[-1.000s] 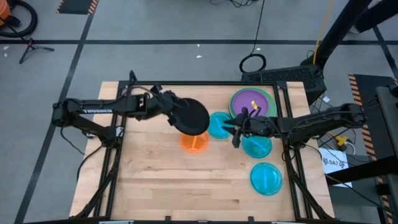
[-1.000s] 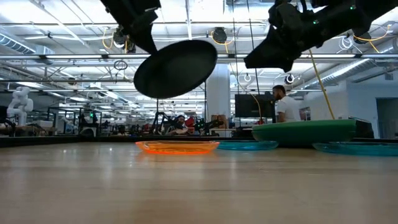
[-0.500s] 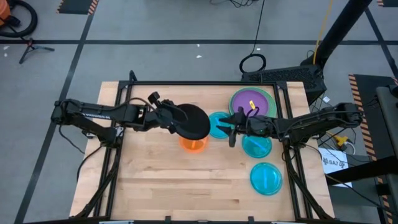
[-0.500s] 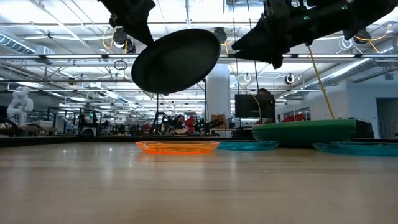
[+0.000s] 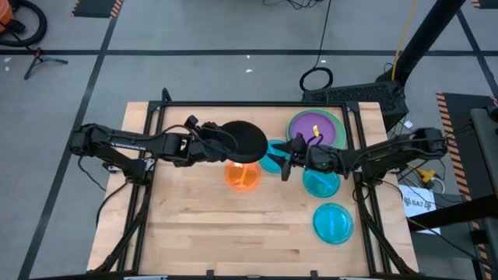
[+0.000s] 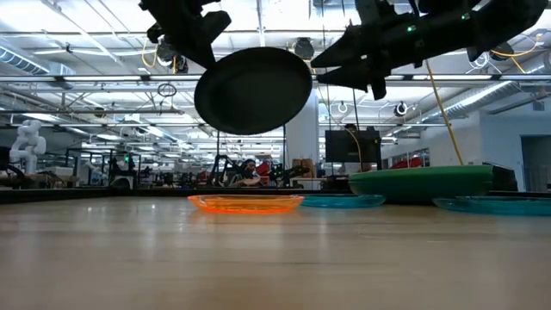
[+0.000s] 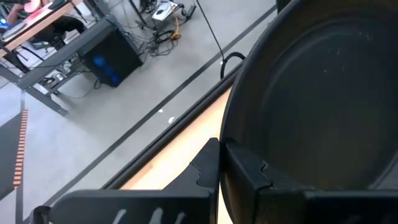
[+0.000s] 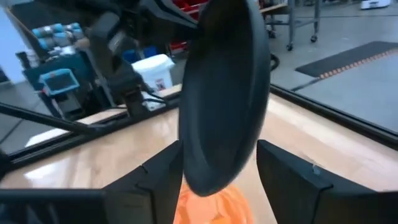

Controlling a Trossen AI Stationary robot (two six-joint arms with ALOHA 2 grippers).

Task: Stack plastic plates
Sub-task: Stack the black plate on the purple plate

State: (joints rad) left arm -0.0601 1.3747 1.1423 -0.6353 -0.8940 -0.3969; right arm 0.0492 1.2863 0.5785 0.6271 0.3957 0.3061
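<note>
Since a second ago the black plate [image 5: 243, 141] has swung up and toward the far side of the wooden table [image 5: 194, 225]; it is held in the air, tilted, above the far rim of the orange plate [image 5: 243, 176], more of which now shows in the high view. The right gripper [image 5: 286, 159] has edged nearer the table's middle, closer to the black plate.

At the far right of the table a purple plate [image 5: 313, 128] lies on top of the large green plates [image 5: 340, 124], which the low view shows as a thick stack [image 6: 422, 182]. Three cyan-blue plates lie flat: one [image 5: 271, 158] just beside the orange plate and partly under the right gripper, one [image 5: 320, 183] under the right arm, one [image 5: 333, 223] alone nearer the front edge.

The left gripper [image 5: 208, 144] is pinched on the black plate's rim [image 7: 249, 168]. The right gripper's fingers [image 8: 289, 177] are spread apart, holding nothing, with the black plate [image 8: 227, 93] edge-on before them.
</note>
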